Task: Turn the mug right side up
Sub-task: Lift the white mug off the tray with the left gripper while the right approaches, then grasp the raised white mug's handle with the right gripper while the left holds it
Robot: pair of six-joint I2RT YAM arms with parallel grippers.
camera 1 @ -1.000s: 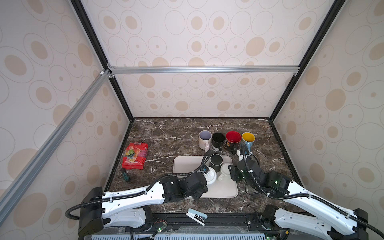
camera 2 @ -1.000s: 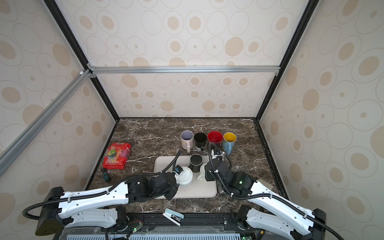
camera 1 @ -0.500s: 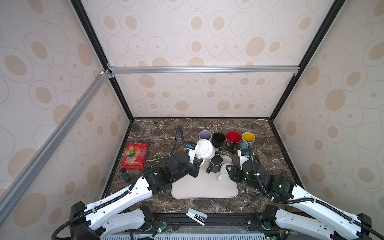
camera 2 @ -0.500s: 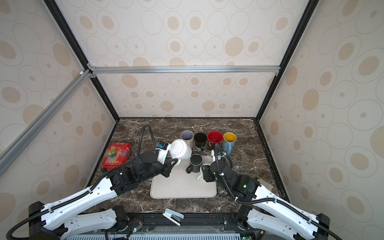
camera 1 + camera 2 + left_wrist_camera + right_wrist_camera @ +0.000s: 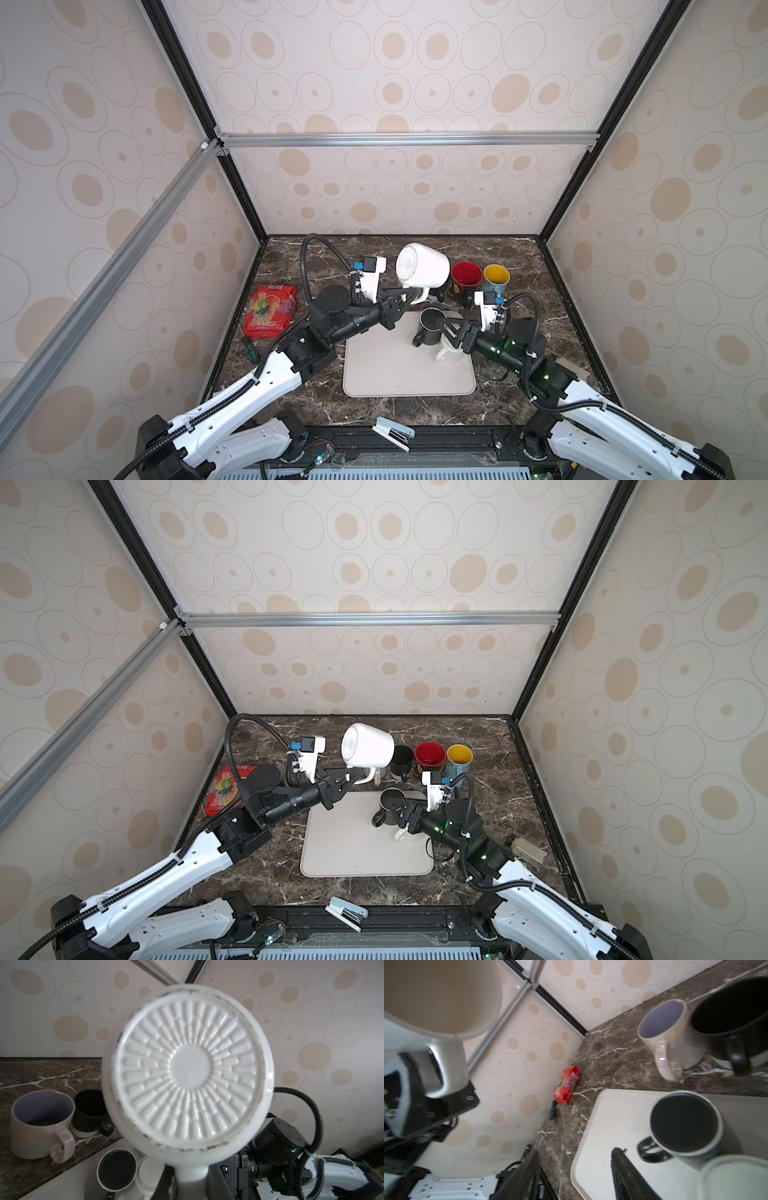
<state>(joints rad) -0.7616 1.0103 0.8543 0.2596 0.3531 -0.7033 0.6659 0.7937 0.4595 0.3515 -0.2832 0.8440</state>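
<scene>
Red snack packet [image 5: 270, 309] lies on the worktop [image 5: 415, 409], well left of the tray [image 5: 395, 374]. Left hand [image 5: 410, 294] is above the tray's far-left corner, clenched on the handle of the white mug [image 5: 424, 266].

The mug is off the worktop, in the air above the tray's far edge. It is tipped on its side, with the ribbed base toward the left arm, the mouth pointing away to the right, and the handle hanging down between the fingers [image 5: 217, 1183]. In the left wrist view the base fills most of the frame.

Black mug [image 5: 430, 332] stands on the tray's far-right part. Right hand [image 5: 449, 332] is just beside it over the tray's right side. It is released, fingers apart, grasping nothing. The right wrist view shows bare tray between them. Small pale cup [image 5: 444, 355] on the tray is partly under that hand. Red mug [image 5: 466, 276] and yellow-lined mug [image 5: 496, 277] stand upright on the worktop behind the tray's far-right corner.
</scene>
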